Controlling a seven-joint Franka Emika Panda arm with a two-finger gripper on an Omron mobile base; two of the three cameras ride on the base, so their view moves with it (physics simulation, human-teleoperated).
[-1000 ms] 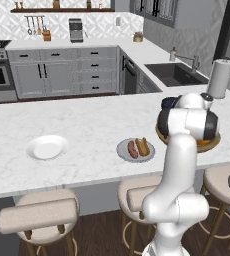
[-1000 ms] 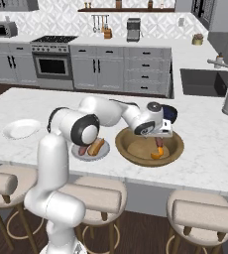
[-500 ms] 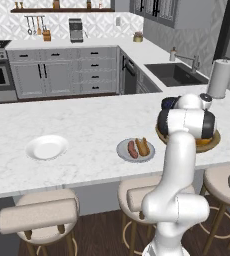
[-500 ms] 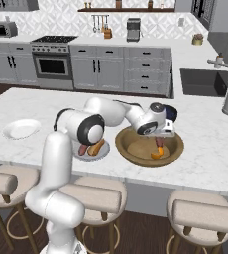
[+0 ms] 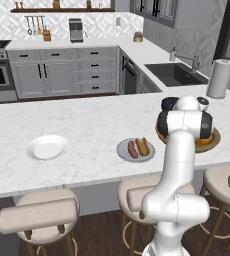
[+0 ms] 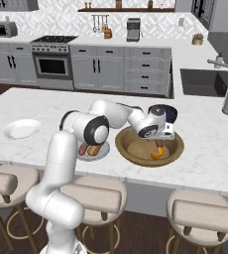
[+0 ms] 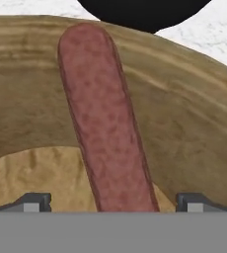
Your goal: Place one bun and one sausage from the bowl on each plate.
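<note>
The wooden bowl (image 6: 131, 148) sits on the island's right part, with its rim (image 5: 214, 142) showing past my arm. My gripper (image 6: 158, 140) reaches down into it. In the hand view a reddish-brown sausage (image 7: 105, 128) leans up the bowl's wall (image 7: 194, 123). It lies between my two wide-apart fingertips (image 7: 34, 201), so the gripper (image 7: 113, 202) is open around it without touching. An orange-tan bun (image 6: 155, 155) lies by the sausage (image 6: 159, 146). The grey plate (image 5: 123, 150) holds one sausage (image 5: 132, 149) and one bun (image 5: 143, 146). The white plate (image 5: 47, 147) (image 6: 21, 128) is bare.
A dark round object (image 6: 169, 113) (image 7: 140, 12) stands just beyond the bowl. A paper towel roll (image 5: 217, 78) and the sink (image 5: 174, 74) are at the far right. Padded stools (image 5: 42, 215) line the island's near edge.
My hand has sunk a little lower into the bowl. The plates and their food have not moved.
</note>
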